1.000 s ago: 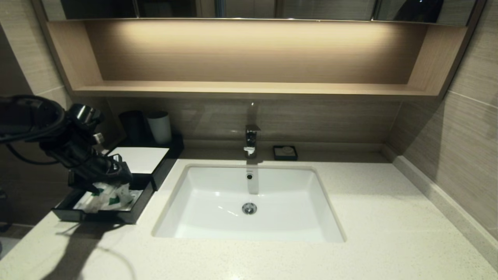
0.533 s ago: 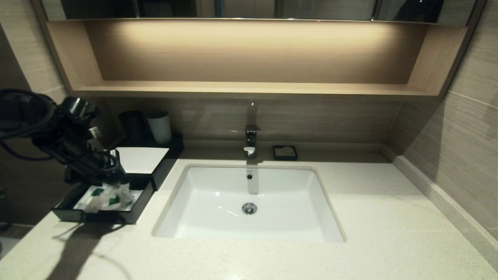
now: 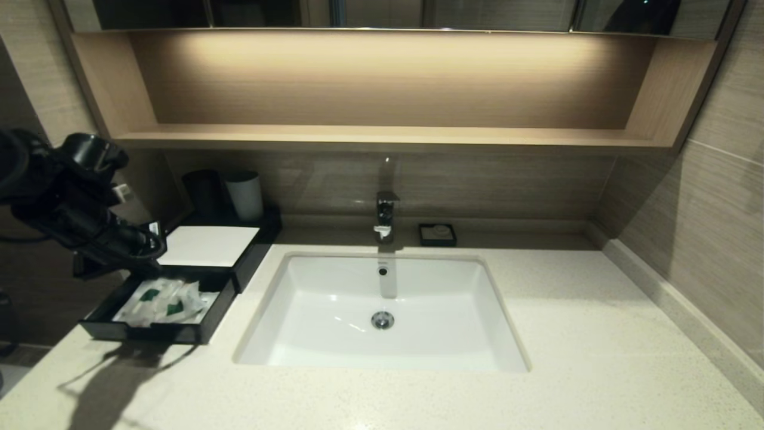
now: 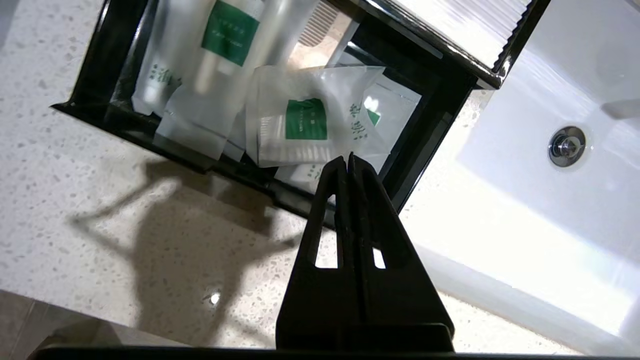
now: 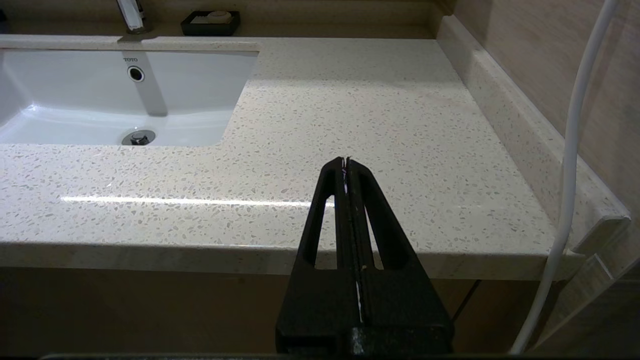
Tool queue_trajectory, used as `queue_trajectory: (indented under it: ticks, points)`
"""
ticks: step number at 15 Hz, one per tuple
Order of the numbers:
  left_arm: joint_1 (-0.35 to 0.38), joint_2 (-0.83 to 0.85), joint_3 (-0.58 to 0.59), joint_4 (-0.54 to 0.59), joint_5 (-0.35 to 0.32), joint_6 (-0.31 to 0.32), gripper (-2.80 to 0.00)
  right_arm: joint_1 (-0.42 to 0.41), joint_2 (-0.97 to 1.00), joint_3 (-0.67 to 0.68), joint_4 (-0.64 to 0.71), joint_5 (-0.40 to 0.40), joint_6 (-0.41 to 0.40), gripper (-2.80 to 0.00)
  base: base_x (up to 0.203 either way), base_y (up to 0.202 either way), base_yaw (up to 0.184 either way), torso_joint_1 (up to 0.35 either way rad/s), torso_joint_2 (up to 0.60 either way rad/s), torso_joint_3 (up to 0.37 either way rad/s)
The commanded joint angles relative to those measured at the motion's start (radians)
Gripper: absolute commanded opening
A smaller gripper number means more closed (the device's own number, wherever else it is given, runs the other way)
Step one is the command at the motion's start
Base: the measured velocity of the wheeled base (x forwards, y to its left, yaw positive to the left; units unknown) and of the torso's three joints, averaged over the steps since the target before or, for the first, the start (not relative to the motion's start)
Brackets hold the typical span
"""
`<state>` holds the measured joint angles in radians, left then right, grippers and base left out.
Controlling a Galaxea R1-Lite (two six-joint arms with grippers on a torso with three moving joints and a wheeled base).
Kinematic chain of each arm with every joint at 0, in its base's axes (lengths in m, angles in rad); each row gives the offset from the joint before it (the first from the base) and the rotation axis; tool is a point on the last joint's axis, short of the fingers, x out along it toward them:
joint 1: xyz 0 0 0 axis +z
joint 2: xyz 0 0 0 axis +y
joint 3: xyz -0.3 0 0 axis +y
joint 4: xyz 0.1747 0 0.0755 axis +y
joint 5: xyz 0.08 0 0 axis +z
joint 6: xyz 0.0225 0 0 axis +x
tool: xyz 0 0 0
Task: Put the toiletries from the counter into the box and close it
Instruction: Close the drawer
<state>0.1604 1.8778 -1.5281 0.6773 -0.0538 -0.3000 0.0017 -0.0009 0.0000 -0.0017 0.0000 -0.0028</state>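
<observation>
The black box (image 3: 209,245) with a white top panel stands at the counter's (image 3: 573,310) left, its front drawer (image 3: 149,331) pulled out. Several clear-wrapped toiletries lie in the drawer: long thin packets (image 4: 227,35), a flat squarish packet (image 4: 305,120) and more beneath, which also show in the head view (image 3: 170,300). My left gripper (image 3: 152,242) is shut and empty, raised above the drawer's back left side; in the left wrist view its tips (image 4: 348,157) hover over the drawer's front corner. My right gripper (image 5: 346,160) is shut and empty, parked before the counter's front edge at the right.
A white sink (image 3: 495,334) with a chrome tap (image 3: 386,215) sits mid-counter. A small dark soap dish (image 3: 437,234) stands behind it. A dark cup (image 3: 205,192) and a white cup (image 3: 245,194) stand behind the box. A wooden shelf (image 3: 382,136) hangs above.
My left gripper has lifted up and to the left, away from the drawer. The packets it was over now lie uncovered in the drawer.
</observation>
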Motion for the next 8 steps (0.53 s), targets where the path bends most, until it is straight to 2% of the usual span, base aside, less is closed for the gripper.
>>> queue_trajectory:
  ticks: [1,8]
  points:
    - [0.023,-0.065,0.028,0.009,0.000,-0.001,-2.80,0.000,-0.001,0.002,0.000,0.000,0.000,-2.80,0.000,0.000,0.000,0.000,0.00,0.000]
    - [0.019,-0.177,0.214,-0.005,0.007,0.007,-2.80,0.000,-0.001,0.002,0.000,0.000,0.000,-2.80,0.000,0.000,0.000,0.000,0.00,0.000]
